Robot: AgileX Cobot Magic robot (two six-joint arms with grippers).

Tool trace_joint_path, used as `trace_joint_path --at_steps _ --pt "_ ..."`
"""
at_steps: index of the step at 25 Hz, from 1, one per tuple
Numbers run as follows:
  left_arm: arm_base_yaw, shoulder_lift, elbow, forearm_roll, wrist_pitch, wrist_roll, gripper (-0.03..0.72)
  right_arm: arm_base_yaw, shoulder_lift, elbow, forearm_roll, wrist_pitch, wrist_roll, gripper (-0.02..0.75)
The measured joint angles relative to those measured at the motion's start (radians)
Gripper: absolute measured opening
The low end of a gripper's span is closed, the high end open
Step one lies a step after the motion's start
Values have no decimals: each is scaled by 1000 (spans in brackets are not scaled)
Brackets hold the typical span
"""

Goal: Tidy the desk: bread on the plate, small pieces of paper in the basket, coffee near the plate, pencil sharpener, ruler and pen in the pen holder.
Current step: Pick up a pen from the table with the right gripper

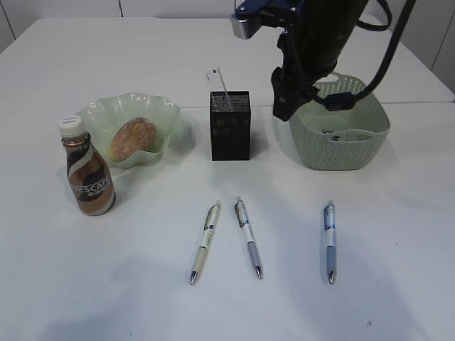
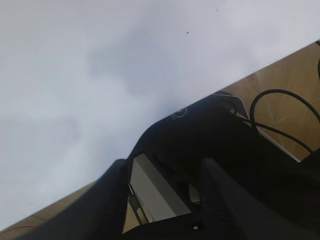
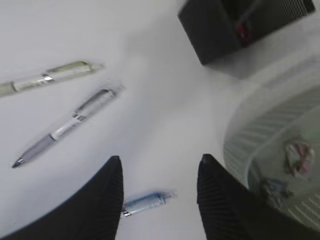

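Note:
Three pens lie on the white table: a greenish pen (image 1: pixel 205 243), a grey pen (image 1: pixel 248 247) and a blue pen (image 1: pixel 329 241). My right gripper (image 1: pixel 283 99) hangs high between the black pen holder (image 1: pixel 229 124) and the green basket (image 1: pixel 341 138). It is open and empty (image 3: pixel 159 165). Its wrist view shows the blue pen (image 3: pixel 145 202) far below between the fingers. A ruler (image 1: pixel 217 78) stands in the holder. Paper pieces (image 3: pixel 295 152) lie in the basket. Bread (image 1: pixel 132 138) sits on the green plate (image 1: pixel 99 114), with the coffee bottle (image 1: pixel 89 177) beside it. My left gripper (image 2: pixel 165 170) is open and empty.
The right wrist view also shows the greenish pen (image 3: pixel 50 75), the grey pen (image 3: pixel 70 125), the holder (image 3: pixel 215 30) with something red inside, and the basket rim (image 3: pixel 260 135). The left wrist view shows the table edge, the floor and cables (image 2: pixel 280 115).

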Motion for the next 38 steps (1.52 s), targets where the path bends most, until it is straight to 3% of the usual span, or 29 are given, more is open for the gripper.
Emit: trace_joint_path --at_steps 5,6,9,12,22,38 --pt "0 0 0 0 6 0 328 0 0 0 -40 4 237 388" --pt "0 0 0 0 6 0 328 0 0 0 -42 4 401 388" --pt "0 0 0 0 6 0 328 0 0 0 -59 4 657 388" --pt "0 0 0 0 6 0 328 0 0 0 -66 4 770 388" --pt "0 0 0 0 6 0 328 0 -80 68 -68 8 832 387" --pt "0 0 0 0 6 0 328 0 -302 480 -88 8 869 387"
